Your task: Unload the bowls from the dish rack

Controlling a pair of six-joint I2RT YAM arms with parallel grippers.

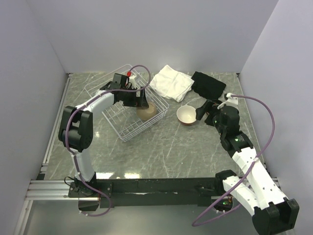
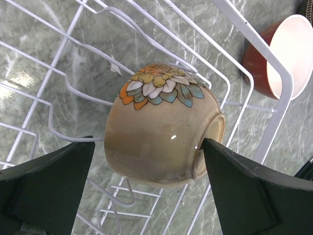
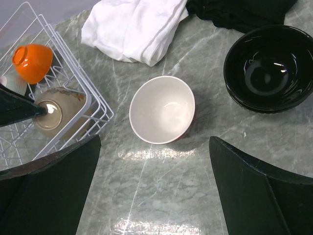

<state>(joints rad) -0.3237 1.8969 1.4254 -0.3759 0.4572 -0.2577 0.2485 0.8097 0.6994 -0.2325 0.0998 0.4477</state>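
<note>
Partway through, I reckon. Out on the bench [image 1: 171, 147]: the red bowl [image 3: 162, 109], upright with its cream inside showing, and the dark bowl [image 3: 268, 68] just beside it, also upright. The second rim under the dark one might be another bowl stacked there, can't confirm. Both empty. Left in the dish rack [image 3: 95, 100]: the tan bowl [image 2: 161, 147], flower-patterned, on its side on the wire floor near the corner, and the orange bowl [image 3: 32, 62] farther in, mouth down. A pale shape [image 3: 12, 84] next to the orange one is too hidden to call. My left hand [image 2: 147, 143] is spread wide, straddling the tan bowl. One finger is at its foot ring, the other just off its side, no firm clamp visible. My right hand [image 3: 154, 142] is wide apart, holding nothing, above the red bowl.
</note>
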